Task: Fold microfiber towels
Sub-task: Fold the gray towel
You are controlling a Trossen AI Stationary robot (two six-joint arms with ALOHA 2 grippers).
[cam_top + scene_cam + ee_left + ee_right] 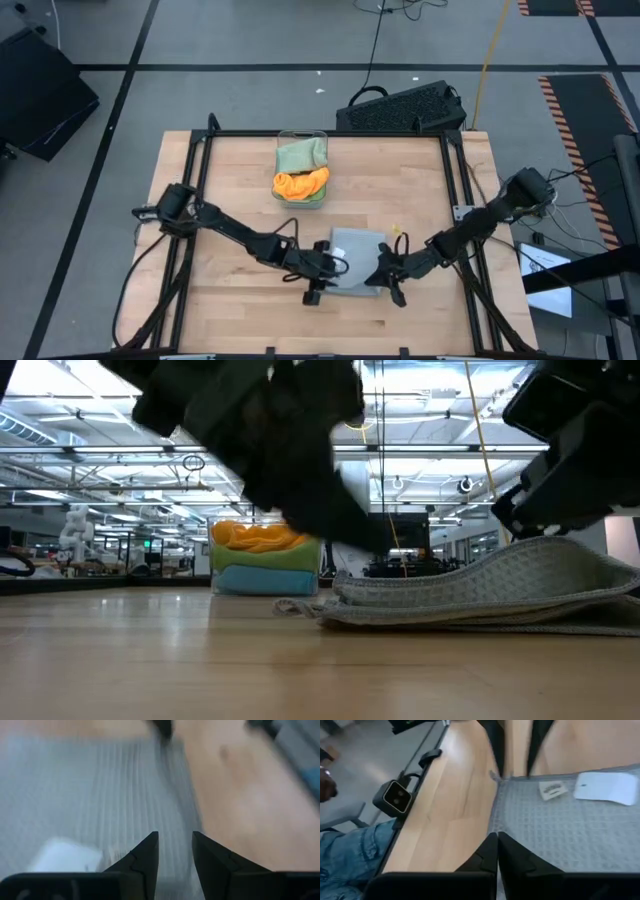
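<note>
High view: folded towels (300, 170) are seen stowed in the bin (322, 137), well beyond both grippers. Between left gripper (322, 283), jaws parted and empty, and right gripper (392, 283), pressed together, one grey towel (356, 252) lies half-folded, still to be finished.

Grey floor (250, 40) crossed by dark tape lines is surrounding the wooden table (240, 190); a black case (400, 108) is lying beyond it. Ceiling strip lights (90, 455) are glowing across the open hall behind.
</note>
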